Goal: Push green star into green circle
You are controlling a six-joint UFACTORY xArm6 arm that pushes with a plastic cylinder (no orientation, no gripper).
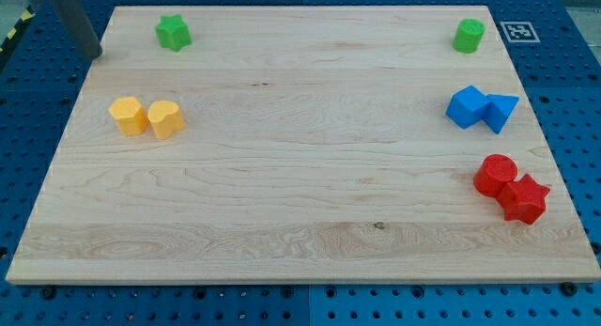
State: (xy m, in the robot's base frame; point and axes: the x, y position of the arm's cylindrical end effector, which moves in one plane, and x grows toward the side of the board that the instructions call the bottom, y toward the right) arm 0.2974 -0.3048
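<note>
The green star [173, 32] lies near the board's top left corner. The green circle [469, 35], a short cylinder, stands near the top right corner, far across the board from the star. My rod comes down at the view's top left and my tip [91, 55] rests at the board's left edge, to the left of and slightly below the green star, apart from it.
A yellow hexagon [128, 115] and a yellow heart-like block [166, 118] sit side by side at the left. A blue cube [467, 107] and blue triangle [500, 111] touch at the right. A red circle [495, 175] and red star [524, 198] lie at the lower right.
</note>
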